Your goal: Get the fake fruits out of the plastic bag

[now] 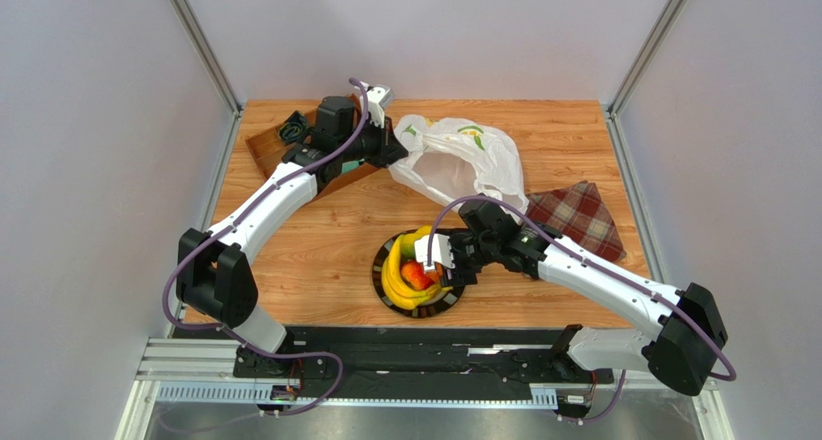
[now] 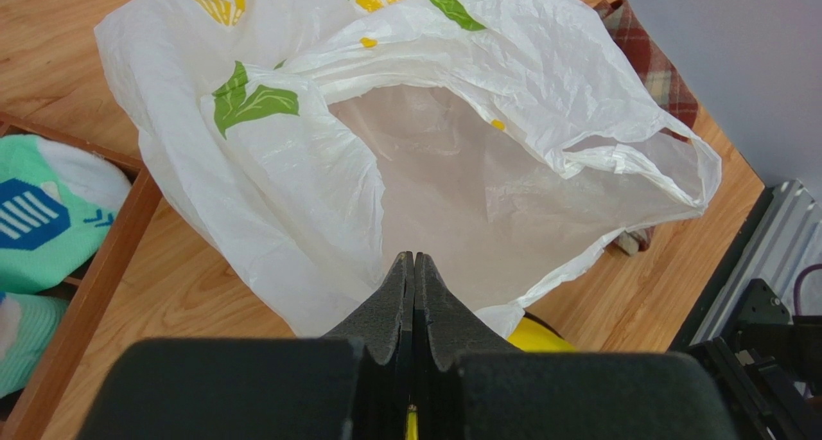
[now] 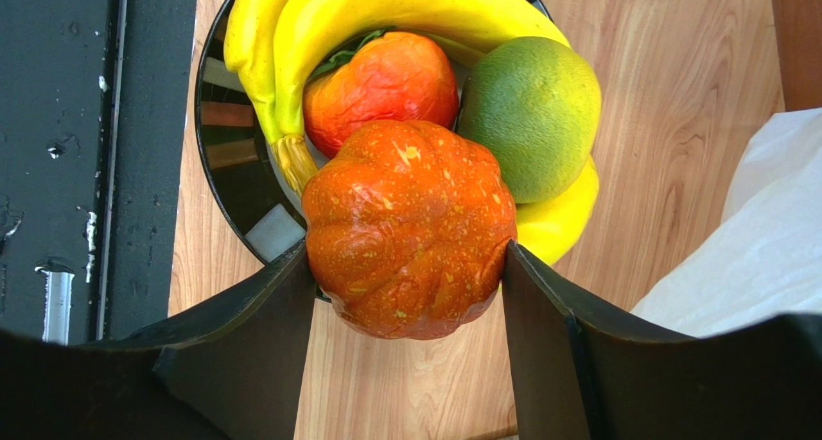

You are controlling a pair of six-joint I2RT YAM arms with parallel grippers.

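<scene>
Black plate [image 1: 382,264] [image 3: 227,161] sits on the table [image 1: 318,238], nearest the arm bases, about midway between them. On the plate:
- bananas [image 1: 394,278] [image 3: 386,6], curved round the pile
- red fruit [image 1: 417,274] [image 3: 386,74], inside the banana curve
- green fruit [image 3: 531,112], touching the red one and lying on a banana

Right gripper [image 1: 446,259] [image 3: 407,252] is over the plate's right rim, grasping the orange fruit [image 3: 410,228]. It is ribbed and pumpkin-shaped, with one finger pressed on each flank. The orange fruit overlaps the plate rim and butts against the red and green fruits. Can't tell whether it rests on the plate or hangs just above it.

Behind the plate, close to it, the plastic bag [image 1: 453,161] [image 2: 289,170] lies on the table with its mouth gaping. The inside shows only white film, so all the fruits seen are at the plate, out of the bag.

Left gripper [image 1: 394,156] [image 2: 414,267] is at the bag's left rim, behind and left of the plate. Its fingers are clenched tight together with bag film pinched at the tips. A yellow bit shows under the bag's edge in the left wrist view; can't tell what it is.

Plaid cloth [image 1: 579,216] [image 2: 656,64] is right of the plate and behind it, one corner tucked under the bag.

Farthest from the plate, back left, is the wooden tray [image 1: 265,151] [image 2: 106,257], which holds a green-white fabric item [image 2: 48,218]. The left arm crosses above the tray.
</scene>
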